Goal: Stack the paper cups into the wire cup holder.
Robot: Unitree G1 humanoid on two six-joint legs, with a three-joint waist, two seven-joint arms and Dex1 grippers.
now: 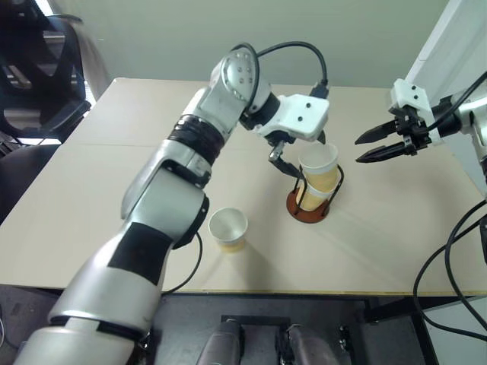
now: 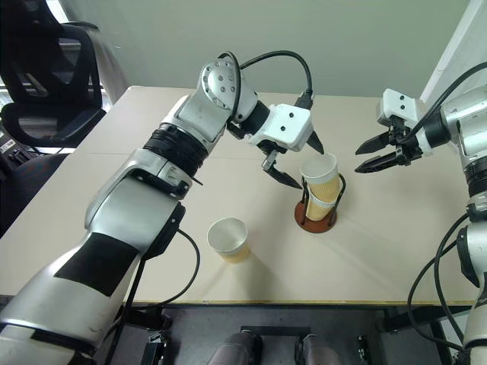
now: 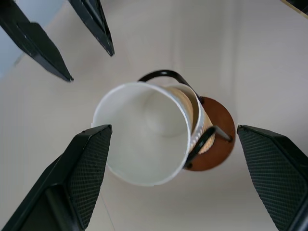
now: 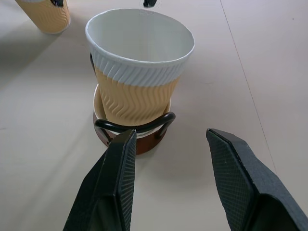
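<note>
Where the tabletop (image 1: 396, 243) is bare and tan, stands a holder (image 1: 310, 207) with a red-brown base and black wires. Holds two cups, one inside the other: top cup (image 1: 318, 166) tilted and sticking up high, low cup (image 1: 310, 198) down between the wires. Third cup (image 1: 228, 229) upright nearby, apart from the holder. Left claw (image 2: 298, 161) just above the top cup, fingers wide apart, not touching. Right claw (image 1: 374, 144) off to the side, partly open, holding nothing.

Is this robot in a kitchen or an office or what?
Probably an office or lab room: a plain beige table, a black office chair beside it, and loose cables hanging by the table's edge.
</note>
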